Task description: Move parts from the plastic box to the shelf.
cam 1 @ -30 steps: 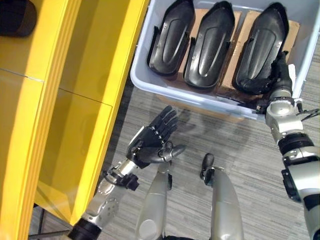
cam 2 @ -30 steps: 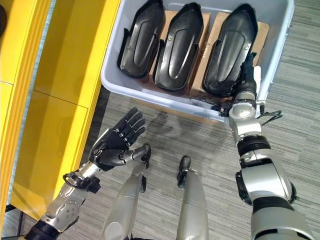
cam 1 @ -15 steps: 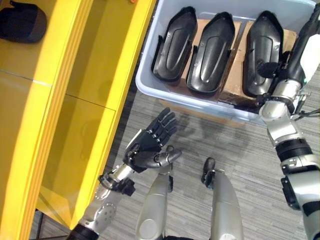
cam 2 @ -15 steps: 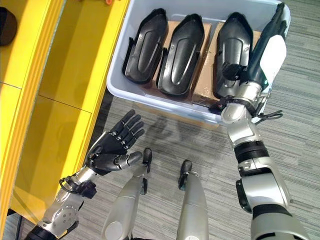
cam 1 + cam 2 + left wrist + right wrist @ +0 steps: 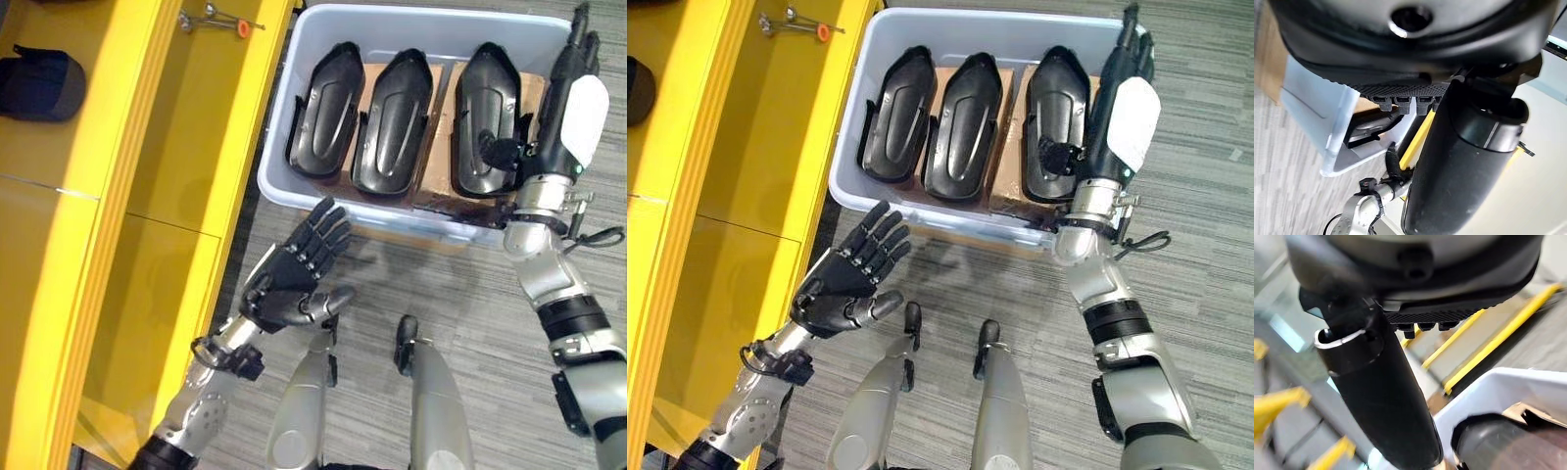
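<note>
Three black parts (image 5: 391,123) side by side in the plastic box (image 5: 421,23), resting on brown cardboard (image 5: 437,162), mostly hidden beneath. Right hand (image 5: 568,103) raised over the box's right end, fingers straight, empty, just beside the rightmost part. Left hand (image 5: 294,275) palm up over the floor near the box's front wall, fingers spread, empty. On the yellow shelf (image 5: 196,108): small metal tools (image 5: 217,17) and another black part (image 5: 39,82), cut off at the edge.

Three glossy black moulded parts (image 5: 397,119) lie side by side, hollow side up, on brown cardboard in the pale grey plastic box (image 5: 294,191); the box sits on the floor just beside the yellow shelf (image 5: 186,127).
</note>
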You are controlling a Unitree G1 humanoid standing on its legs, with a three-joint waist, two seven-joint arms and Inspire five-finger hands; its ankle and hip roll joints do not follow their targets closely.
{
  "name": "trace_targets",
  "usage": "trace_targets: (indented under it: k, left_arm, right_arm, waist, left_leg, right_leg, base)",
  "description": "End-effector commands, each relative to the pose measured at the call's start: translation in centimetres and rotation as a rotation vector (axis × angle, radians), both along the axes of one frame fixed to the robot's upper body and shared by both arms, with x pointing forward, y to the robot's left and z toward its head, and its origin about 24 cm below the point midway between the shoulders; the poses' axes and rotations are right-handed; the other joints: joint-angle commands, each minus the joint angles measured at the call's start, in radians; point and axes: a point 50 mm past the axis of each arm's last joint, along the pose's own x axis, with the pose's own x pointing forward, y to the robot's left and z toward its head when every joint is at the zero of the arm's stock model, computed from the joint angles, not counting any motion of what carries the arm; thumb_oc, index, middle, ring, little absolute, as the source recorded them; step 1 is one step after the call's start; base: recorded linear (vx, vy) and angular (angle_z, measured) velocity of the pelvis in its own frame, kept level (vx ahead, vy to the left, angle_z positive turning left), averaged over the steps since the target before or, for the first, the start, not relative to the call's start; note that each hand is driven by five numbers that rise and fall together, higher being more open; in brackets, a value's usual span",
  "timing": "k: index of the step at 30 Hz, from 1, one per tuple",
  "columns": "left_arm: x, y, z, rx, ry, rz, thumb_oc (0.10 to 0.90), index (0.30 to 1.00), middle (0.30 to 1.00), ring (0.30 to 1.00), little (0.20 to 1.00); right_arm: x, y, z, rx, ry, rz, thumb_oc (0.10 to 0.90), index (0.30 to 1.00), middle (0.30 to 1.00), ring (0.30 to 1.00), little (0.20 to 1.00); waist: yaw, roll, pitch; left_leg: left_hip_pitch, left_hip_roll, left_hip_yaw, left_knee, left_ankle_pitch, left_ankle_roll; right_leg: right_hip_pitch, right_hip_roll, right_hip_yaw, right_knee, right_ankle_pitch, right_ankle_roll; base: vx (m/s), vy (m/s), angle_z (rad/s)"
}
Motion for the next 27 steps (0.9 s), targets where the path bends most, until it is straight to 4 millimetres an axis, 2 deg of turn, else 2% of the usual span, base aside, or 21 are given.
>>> trace_targets:
  k: [1,3,4,6,12,14,22,27]
  left_arm:
    - [-0.9,-0.2,2.8,-0.081,-0.156,-0.051,0.900,1.000,1.000,1.000,1.000]
    - [-0.9,-0.2,2.8,-0.081,-0.156,-0.051,0.900,1.000,1.000,1.000,1.000]
    - [-0.8,0.1,2.8,-0.060,-0.161,-0.049,0.900,1.000,1.000,1.000,1.000]
    - [-0.6,0.5,3.0,-0.036,-0.170,-0.045,0.900,1.000,1.000,1.000,1.000]
    - [-0.3,0.6,3.4,-0.005,-0.193,-0.039,0.900,1.000,1.000,1.000,1.000]
    - [0.2,0.6,3.6,0.000,-0.196,-0.027,0.900,1.000,1.000,1.000,1.000]
    - [0.8,0.7,4.3,0.025,-0.205,-0.024,0.900,1.000,1.000,1.000,1.000]
    - [0.9,0.8,4.4,0.035,-0.207,-0.030,0.900,1.000,1.000,1.000,1.000]
  right_arm:
    - [-1.4,1.4,6.0,-0.210,-0.178,0.106,0.900,1.000,1.000,1.000,1.000]
    - [-1.4,1.4,6.0,-0.210,-0.178,0.106,0.900,1.000,1.000,1.000,1.000]
    - [-1.1,1.9,4.6,-0.354,-0.034,0.133,0.900,1.000,1.000,1.000,1.000]
    - [-1.1,2.3,3.0,-0.452,0.117,0.169,0.900,1.000,1.000,1.000,1.000]
    - [-1.8,2.1,0.7,-0.553,0.182,0.164,0.900,1.000,1.000,1.000,1.000]
    - [-1.6,1.3,-0.8,-0.566,0.244,0.118,0.900,1.000,1.000,1.000,1.000]
    - [-0.6,-0.7,-1.9,-0.548,0.334,0.024,0.900,1.000,1.000,1.000,1.000]
    - [-0.5,-1.9,-1.7,-0.532,0.268,-0.057,0.900,1.000,1.000,1.000,1.000]
  waist:
    - [-0.015,0.014,-0.024]
    - [-0.015,0.014,-0.024]
    - [-0.018,-0.006,-0.022]
    - [-0.023,-0.034,-0.022]
    - [-0.040,-0.058,-0.019]
    - [-0.043,-0.069,-0.019]
    - [-0.031,-0.075,-0.019]
    - [-0.024,-0.073,-0.019]
  left_leg:
    - [0.057,0.032,-0.015,0.144,-0.156,0.016]
    - [0.057,0.032,-0.015,0.144,-0.156,0.016]
    - [0.058,0.036,-0.016,0.143,-0.165,0.015]
    - [0.048,0.048,-0.013,0.142,-0.164,0.016]
    - [0.041,0.056,-0.010,0.139,-0.168,0.019]
    - [0.032,0.054,-0.010,0.139,-0.175,0.024]
    - [0.003,0.050,-0.018,0.144,-0.179,0.026]
    - [-0.014,0.045,-0.019,0.151,-0.182,0.029]
  right_leg:
    - [0.089,0.032,0.097,-0.178,0.053,0.069]
    - [0.089,0.032,0.097,-0.178,0.053,0.069]
    - [0.096,0.035,0.098,-0.190,0.056,0.072]
    - [0.100,0.046,0.097,-0.215,0.072,0.075]
    - [0.104,0.060,0.102,-0.241,0.087,0.080]
    - [0.101,0.064,0.103,-0.253,0.094,0.083]
    - [0.085,0.070,0.095,-0.260,0.099,0.082]
    - [0.072,0.068,0.087,-0.252,0.098,0.080]
  base:
    - [-0.01,-0.037,-0.04]
    - [-0.01,-0.047,-0.04]
    - [-0.03,-0.156,0.00]
    - [-0.04,-0.175,0.09]
    - [-0.02,-0.044,-0.01]
    - [-0.02,-0.065,-0.06]
    - [-0.01,-0.028,-0.02]
    - [0.00,-0.005,0.01]
